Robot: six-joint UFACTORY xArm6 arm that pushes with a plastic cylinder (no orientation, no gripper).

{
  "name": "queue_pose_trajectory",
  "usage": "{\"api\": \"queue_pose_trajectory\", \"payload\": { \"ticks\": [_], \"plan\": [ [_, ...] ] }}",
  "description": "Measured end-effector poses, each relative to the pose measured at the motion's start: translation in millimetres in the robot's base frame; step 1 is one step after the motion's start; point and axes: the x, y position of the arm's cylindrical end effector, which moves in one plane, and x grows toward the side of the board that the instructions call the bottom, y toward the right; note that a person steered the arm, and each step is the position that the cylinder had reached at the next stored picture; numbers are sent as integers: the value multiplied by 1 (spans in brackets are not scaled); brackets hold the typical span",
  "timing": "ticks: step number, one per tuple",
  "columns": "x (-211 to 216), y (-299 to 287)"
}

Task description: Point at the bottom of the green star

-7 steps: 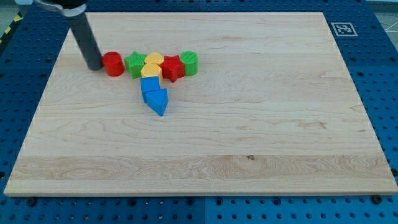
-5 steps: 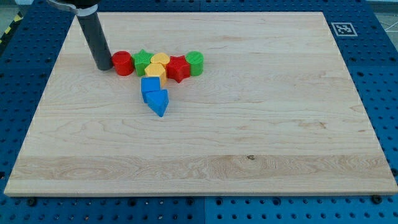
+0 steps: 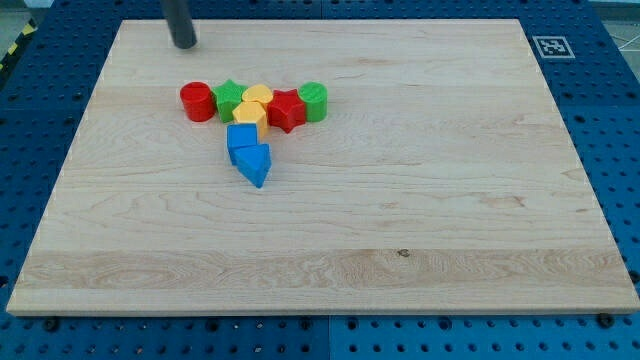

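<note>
My tip (image 3: 185, 44) is near the top edge of the wooden board (image 3: 400, 200), close to the top left corner. It is a plain dark rod. It holds nothing and touches no block. Only its lower part shows, because the top of the view cuts the rest off.

The green star (image 3: 231, 98) sits below my tip and a little to the view's right, well apart from it. It is in a row of blocks in the upper left part of the board. The red round block (image 3: 198, 101) is touching its left side. The yellow blocks (image 3: 252, 104) are pressed against its right side. Next along the row come the red star (image 3: 285, 109) and then a green round block (image 3: 313, 100). Two blue blocks (image 3: 248, 153) hang down from the yellow ones toward the bottom edge.

The spot I need is the star's lower side, the side that faces the bottom edge. I am on the wrong side for that. I think my tip must go around the left end of the row, past the red round block, and come in from below. The gap under the star looks free, but the upper blue block is near it.

It is hard to count the yellow blocks, since they sit so close together.
</note>
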Motion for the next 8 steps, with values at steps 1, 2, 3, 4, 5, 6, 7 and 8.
{"api": "queue_pose_trajectory", "payload": {
  "ticks": [1,2,3,4,5,6,7,8],
  "plan": [
    [-17,19],
    [-31,37],
    [-40,54],
    [-40,72],
    [-40,90],
    [-39,94],
    [-39,94],
    [-10,75]
  ]
}}
